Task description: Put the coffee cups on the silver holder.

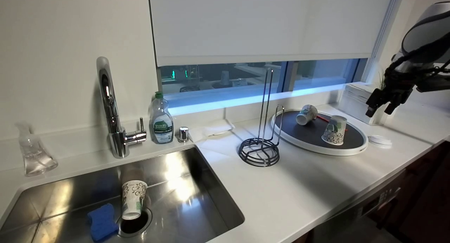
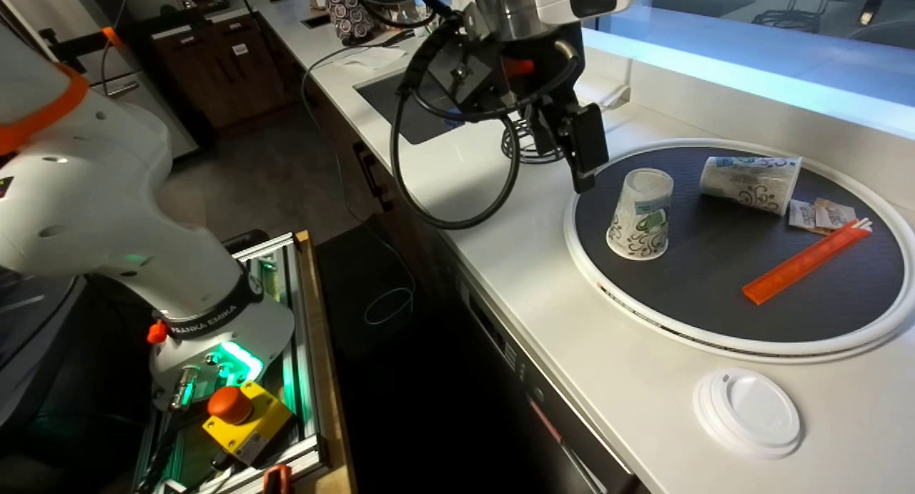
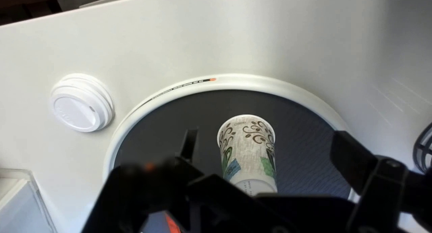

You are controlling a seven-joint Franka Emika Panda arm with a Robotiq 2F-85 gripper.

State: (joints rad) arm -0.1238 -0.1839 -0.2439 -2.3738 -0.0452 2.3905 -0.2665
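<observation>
black two-fingered claw (image 1: 379, 110): released, empty, raised clear of upended scroll-patterned white paper cup (image 1: 334, 130) on round white-rimmed dark tray (image 1: 306, 134). step judged: approach. next needs centred descent, light grip, carriage to coiled-base metal-wire holder (image 1: 262, 141).

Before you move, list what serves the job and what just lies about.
Job:
inverted patterned white paper cup
matching cup lying beside it
possibly third patterned cup, in steel sink
silver wire holder

Lying about:
blue foam sponge
round white plastic lids
</observation>
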